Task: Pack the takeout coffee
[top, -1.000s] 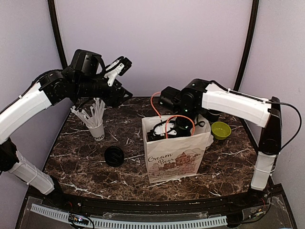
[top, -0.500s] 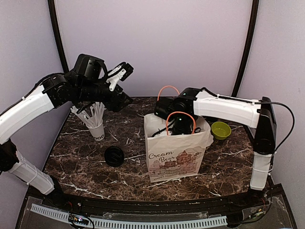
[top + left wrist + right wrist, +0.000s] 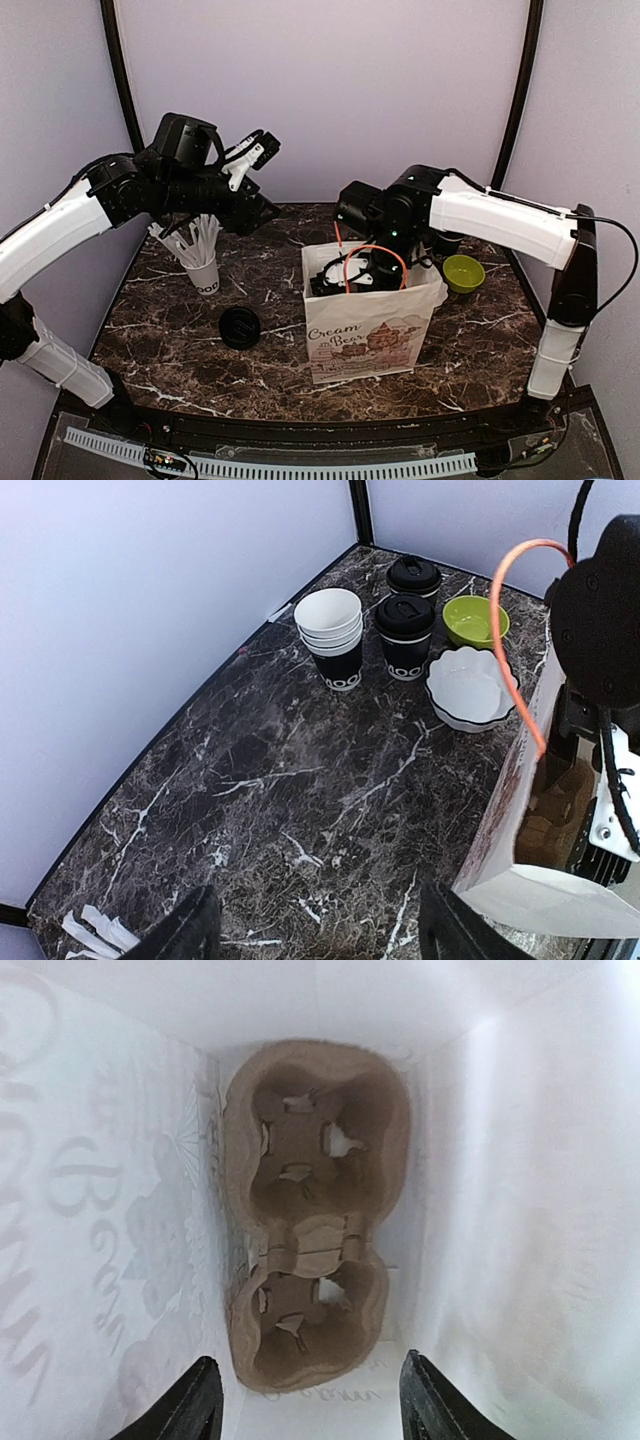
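The right gripper [image 3: 312, 1405], fingers apart and empty, hangs inside the thin white paper bag [image 3: 520, 1160] above a two-well carrier [image 3: 310, 1210] of rough brown moulded pulp lying on its floor, so the carrier looks placed. Next comes the takeout coffee [image 3: 405, 638], two smooth lidded black cups at the far side of the marble table [image 3: 300, 780], which calls for a steady upright grip. The left gripper [image 3: 320, 935], also spread and empty, hovers above that table.

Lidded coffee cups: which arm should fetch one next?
Probably right: the lidded coffee cups stand by the green bowl on the right, near the right gripper, open and empty over the cup carrier in the bag. The left gripper hovers far left.
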{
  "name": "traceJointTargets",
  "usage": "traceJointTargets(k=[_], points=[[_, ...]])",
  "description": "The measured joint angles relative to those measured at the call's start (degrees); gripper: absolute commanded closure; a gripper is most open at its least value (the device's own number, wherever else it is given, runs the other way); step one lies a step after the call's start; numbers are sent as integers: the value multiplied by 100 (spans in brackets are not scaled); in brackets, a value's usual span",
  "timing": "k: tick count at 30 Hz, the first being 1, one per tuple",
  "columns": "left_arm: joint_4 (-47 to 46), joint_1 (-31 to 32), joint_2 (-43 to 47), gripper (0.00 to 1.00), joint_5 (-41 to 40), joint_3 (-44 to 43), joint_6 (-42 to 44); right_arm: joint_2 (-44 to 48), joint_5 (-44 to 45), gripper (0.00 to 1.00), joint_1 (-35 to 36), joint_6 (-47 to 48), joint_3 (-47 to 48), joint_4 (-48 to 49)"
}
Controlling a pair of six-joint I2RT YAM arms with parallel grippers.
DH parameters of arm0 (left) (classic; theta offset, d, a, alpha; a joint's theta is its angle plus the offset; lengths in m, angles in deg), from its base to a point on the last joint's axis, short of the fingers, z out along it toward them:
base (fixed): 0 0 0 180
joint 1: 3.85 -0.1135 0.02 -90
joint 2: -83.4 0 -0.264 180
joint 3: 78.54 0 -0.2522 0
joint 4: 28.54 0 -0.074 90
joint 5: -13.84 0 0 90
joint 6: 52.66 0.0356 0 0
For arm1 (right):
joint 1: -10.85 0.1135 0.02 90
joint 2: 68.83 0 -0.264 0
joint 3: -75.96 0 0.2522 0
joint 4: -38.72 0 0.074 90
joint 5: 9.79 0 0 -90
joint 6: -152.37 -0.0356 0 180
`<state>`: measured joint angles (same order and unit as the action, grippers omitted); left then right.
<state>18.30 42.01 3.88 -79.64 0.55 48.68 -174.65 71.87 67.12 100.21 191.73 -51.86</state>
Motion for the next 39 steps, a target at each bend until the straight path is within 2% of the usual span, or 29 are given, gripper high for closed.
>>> traceJointTargets(k=[7,11,18,22,27,30,32,33,34,35,39], points=[[-2,0,11,26,713,0,48,291,33,38,0,212,245,-42],[0,0,-35,26,1388,-31,46,846,-61,38,-7,439,245,28],[-203,0,-540,26,2179,-299,-24,1462,-337,40,-116,706,557,90],[-387,7,-938,25,2616,-468,-157,1532,-728,40,-656,881,745,76],[-734,55,-1526,29,3097,-835,-389,1805,-1482,39,-1851,1036,920,105],[-876,83,-1880,48,3202,-1161,-505,2083,-1954,39,-2507,1045,905,175],[-918,92,-2081,68,3217,-1388,-562,2312,-2280,39,-2949,988,800,354],[-922,92,-2179,88,3235,-1510,-575,2424,-2415,39,-3174,935,704,483],[-920,92,-2267,94,3263,-1633,-560,2535,-2542,39,-3416,846,566,667],[-916,92,-2345,99,3294,-1751,-544,2636,-2643,39,-3665,715,409,863],[-831,92,-2463,100,3368,-2068,-457,2710,-2824,39,-4426,122,-157,1668]])
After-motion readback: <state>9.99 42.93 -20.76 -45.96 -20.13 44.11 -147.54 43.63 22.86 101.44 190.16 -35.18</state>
